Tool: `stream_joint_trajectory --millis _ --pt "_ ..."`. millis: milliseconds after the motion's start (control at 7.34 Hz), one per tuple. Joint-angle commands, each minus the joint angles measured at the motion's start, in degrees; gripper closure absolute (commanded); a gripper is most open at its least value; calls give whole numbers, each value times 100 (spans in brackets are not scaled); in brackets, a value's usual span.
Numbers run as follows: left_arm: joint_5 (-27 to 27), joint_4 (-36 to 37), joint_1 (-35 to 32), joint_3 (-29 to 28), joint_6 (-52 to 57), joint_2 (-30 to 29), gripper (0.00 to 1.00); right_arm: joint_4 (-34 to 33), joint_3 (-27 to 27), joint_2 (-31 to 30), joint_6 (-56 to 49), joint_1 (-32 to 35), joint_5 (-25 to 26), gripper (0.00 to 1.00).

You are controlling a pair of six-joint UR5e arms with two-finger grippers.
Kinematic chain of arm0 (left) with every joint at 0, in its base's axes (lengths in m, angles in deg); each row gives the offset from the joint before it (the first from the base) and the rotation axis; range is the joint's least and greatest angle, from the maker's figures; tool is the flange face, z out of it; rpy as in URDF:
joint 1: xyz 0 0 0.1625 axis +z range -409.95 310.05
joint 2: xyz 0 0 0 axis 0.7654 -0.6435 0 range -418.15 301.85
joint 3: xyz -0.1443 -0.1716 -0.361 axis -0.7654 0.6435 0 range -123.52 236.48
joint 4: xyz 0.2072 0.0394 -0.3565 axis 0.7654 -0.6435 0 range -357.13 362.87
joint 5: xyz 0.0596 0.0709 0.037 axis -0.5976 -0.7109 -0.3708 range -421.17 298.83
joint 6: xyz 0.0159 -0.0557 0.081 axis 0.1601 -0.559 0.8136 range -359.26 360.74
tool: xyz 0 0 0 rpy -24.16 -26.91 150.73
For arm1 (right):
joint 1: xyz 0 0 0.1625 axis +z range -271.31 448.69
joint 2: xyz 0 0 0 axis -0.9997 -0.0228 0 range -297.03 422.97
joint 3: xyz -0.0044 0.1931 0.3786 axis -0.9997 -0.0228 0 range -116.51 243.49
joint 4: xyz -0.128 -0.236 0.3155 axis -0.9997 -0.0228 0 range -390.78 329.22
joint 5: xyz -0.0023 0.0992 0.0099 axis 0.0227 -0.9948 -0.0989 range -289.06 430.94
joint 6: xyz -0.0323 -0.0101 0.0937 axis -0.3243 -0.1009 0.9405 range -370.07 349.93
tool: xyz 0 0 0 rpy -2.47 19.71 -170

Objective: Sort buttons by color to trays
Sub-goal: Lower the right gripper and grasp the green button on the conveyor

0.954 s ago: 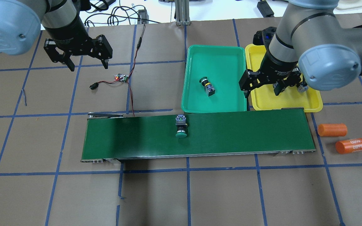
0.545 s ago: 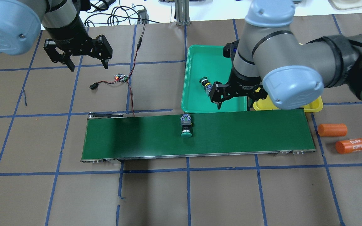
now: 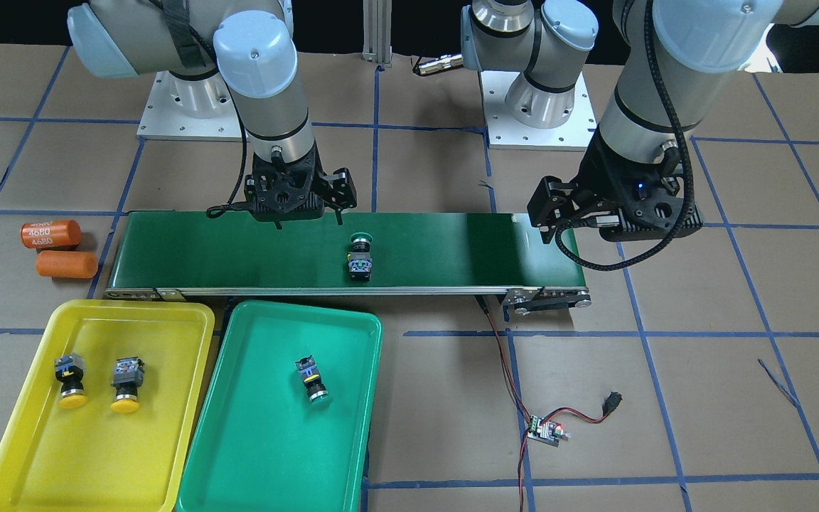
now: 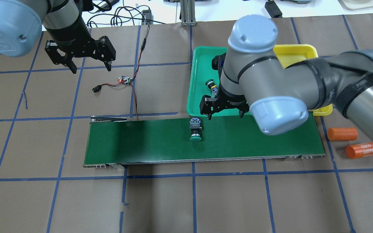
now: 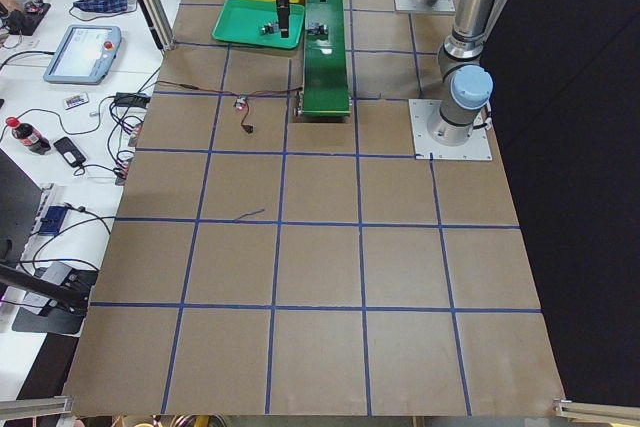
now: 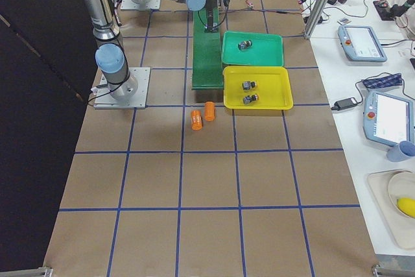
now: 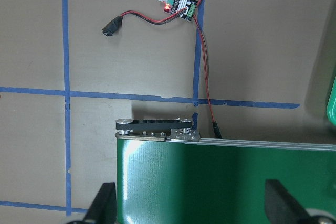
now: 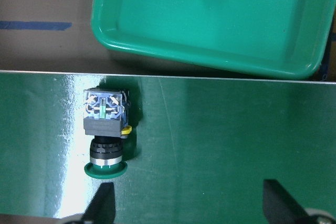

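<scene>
Green button [image 4: 196,130] farther along belt [image 4: 141,142], right gripper [image 4: 225,113] arrived beside it, wide, left gripper [image 4: 92,69] wide

Two yellow buttons [image 3: 70,382] [image 3: 127,384] on their sides, side by side in yellow tray [image 3: 97,455]. Green button [image 3: 311,380] tipped over in green tray [image 3: 260,427]; second green button [image 3: 360,257] sideways on belt [image 3: 452,242], cap toward robot.

We see a desk [image 5: 320,267] papered brown and gridded with blue tape [image 5: 275,307]; alongside it runs a white bench [image 5: 50,97] (a tablet [image 5: 84,53] and a cola bottle [image 5: 24,135] lie there), evenly lit.
</scene>
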Motion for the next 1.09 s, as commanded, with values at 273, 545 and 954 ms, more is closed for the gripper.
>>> stream_joint_trajectory --millis 273,545,954 --pt "0 8 9 -6 0 0 0 -733 347 271 219 218 1 0" --pt "0 8 9 -6 0 0 0 -777 312 350 219 218 1 0" --pt "0 8 9 3 0 0 0 -1145 312 718 167 218 88 1"
